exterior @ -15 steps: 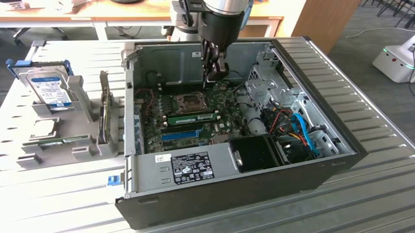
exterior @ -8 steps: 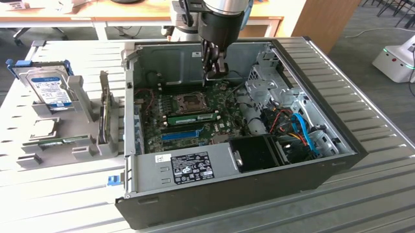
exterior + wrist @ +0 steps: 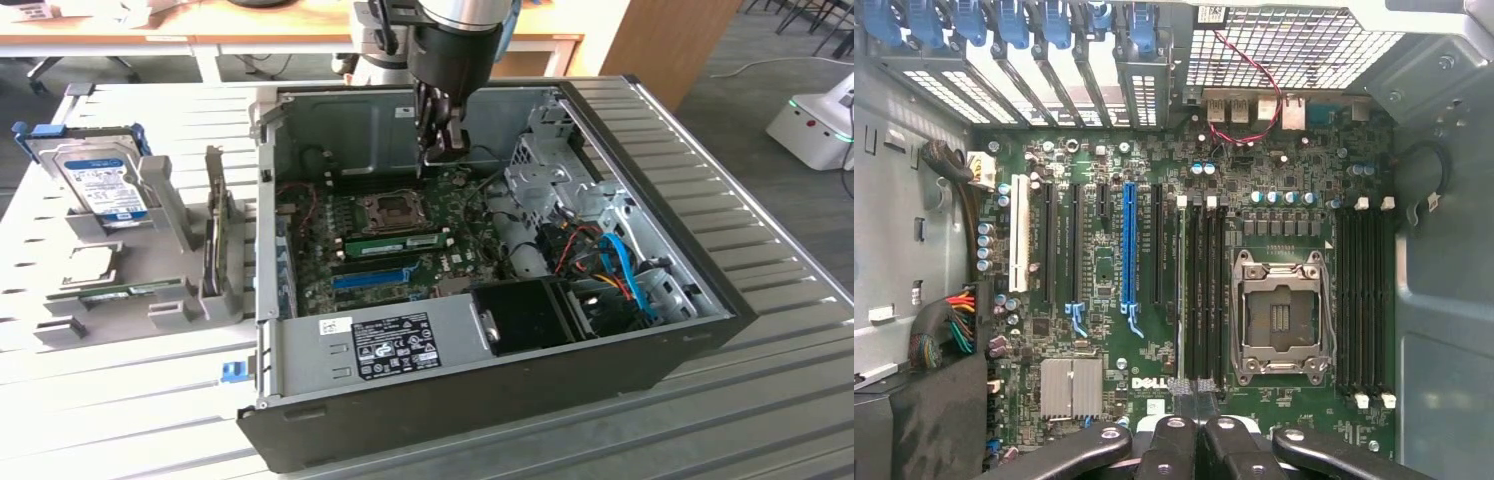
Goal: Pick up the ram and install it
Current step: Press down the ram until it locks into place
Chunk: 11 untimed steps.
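Well, the ram is a thin, flat green stick with a pale label; it stands on edge in a long slot on the bumpy green board, just beside the square shiny metal socket; the black gripper hangs above, pinched tight, holding nothing; a grey metal case surrounds them.

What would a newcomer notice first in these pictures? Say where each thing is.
The open computer case lying on the slatted table catches the eye first. The arm's gripper, shut, hangs inside it over the motherboard, where a green ram stick stands in a slot beside the processor socket. At the exterior view's left, a hard drive with a blue label stands in a grey holder.
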Each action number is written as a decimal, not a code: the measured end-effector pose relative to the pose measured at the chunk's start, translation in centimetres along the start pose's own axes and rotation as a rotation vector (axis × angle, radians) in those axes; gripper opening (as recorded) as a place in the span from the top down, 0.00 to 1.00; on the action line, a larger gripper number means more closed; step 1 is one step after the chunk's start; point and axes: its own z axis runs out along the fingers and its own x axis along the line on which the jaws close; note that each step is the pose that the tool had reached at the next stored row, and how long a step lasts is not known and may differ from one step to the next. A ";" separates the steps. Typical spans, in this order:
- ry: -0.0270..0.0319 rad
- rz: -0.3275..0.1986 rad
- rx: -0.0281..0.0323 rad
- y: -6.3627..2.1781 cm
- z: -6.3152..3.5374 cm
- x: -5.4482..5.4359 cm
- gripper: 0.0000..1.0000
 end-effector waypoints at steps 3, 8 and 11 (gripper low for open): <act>0.0001 0.000 0.0000 0.00 0.00 0.0 0.89; 0.0001 0.000 -0.0001 -0.48 -0.02 0.0 0.89; 0.0001 0.000 0.0000 -0.95 -0.03 0.0 0.89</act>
